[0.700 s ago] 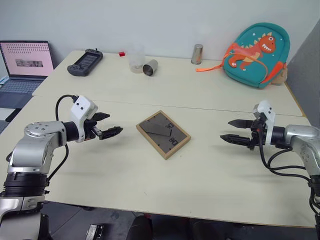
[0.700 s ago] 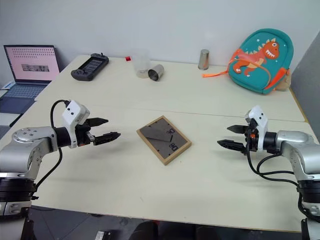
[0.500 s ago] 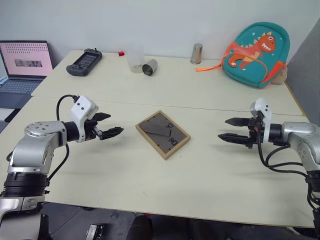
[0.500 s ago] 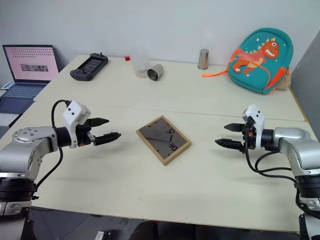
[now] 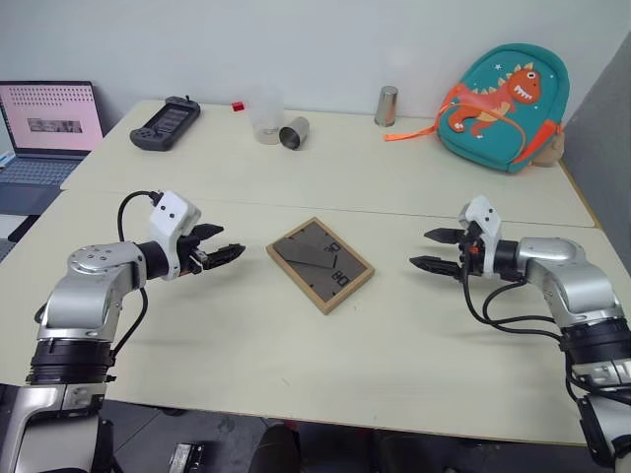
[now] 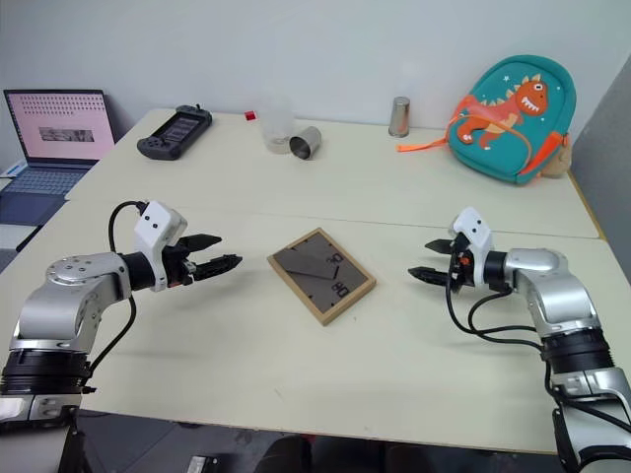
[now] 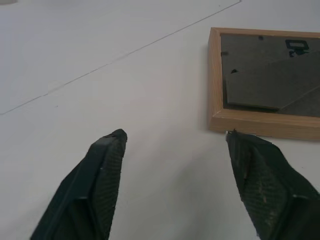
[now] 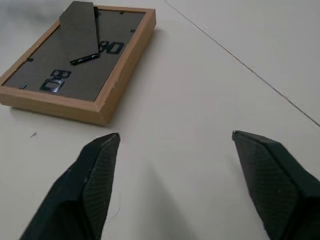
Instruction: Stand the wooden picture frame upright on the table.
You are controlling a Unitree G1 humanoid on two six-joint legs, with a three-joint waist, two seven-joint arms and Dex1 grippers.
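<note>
wooden picture frame [image 5: 319,263] face-down on table [image 5: 296,345]; left end effector [image 5: 225,254] and right end effector [image 5: 428,249] agape, empty.

Frame [image 5: 319,264] lying flat, back up, mid-counter [image 5: 296,365]. Left pincer [image 5: 225,253] hovering to frame's left, right pincer [image 5: 428,249] to its right, both apart from it and pointing inward at it. Backpack [image 5: 501,98] sitting at far right of counter. Upright plastic cup, tipped-over metal cup and upright can [image 5: 386,105] along far edge. Handheld console [image 5: 166,122] lying far left; laptop [image 5: 49,128] sitting beyond counter's left end.
</note>
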